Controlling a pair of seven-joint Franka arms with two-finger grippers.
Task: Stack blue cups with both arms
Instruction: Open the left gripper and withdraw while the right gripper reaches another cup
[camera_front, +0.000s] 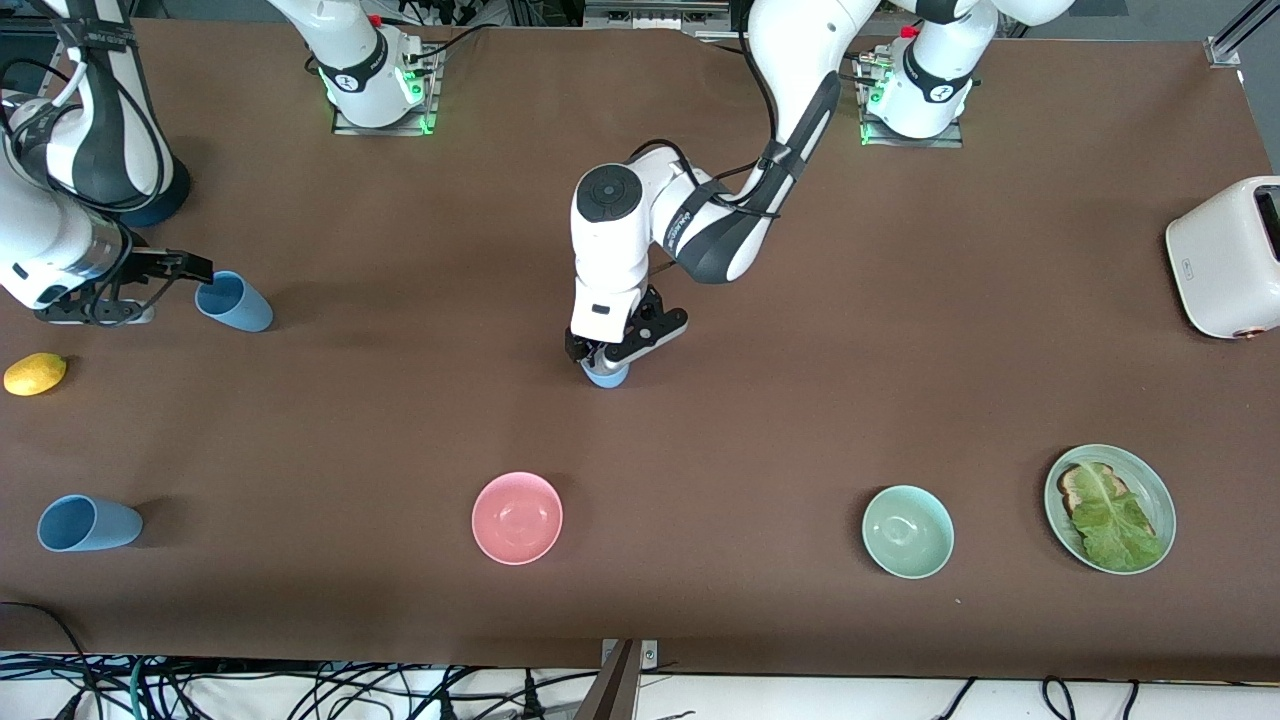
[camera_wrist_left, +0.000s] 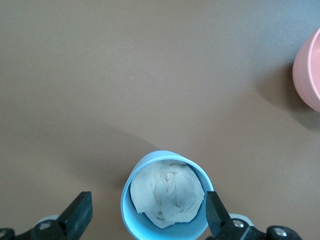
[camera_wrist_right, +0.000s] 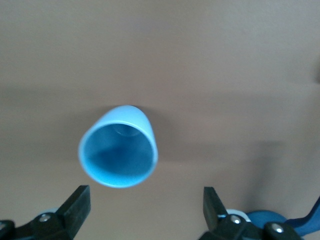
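Note:
One blue cup (camera_front: 606, 376) stands upright mid-table with a crumpled white wad (camera_wrist_left: 167, 195) inside it. My left gripper (camera_front: 611, 358) hangs straight over this cup (camera_wrist_left: 128, 210), open, with one finger close beside the rim and the other well apart. A second blue cup (camera_front: 236, 301) lies on its side toward the right arm's end. Its mouth (camera_wrist_right: 119, 152) faces my right gripper (camera_front: 188, 268), which is open just short of it and holds nothing. A third blue cup (camera_front: 88, 523) lies on its side nearer the front camera.
A yellow lemon (camera_front: 35, 373) lies near the right arm. A pink bowl (camera_front: 517, 517), a pale green bowl (camera_front: 908, 531) and a plate (camera_front: 1158, 497) with toast and lettuce sit along the near edge. A white toaster (camera_front: 1225, 257) stands at the left arm's end.

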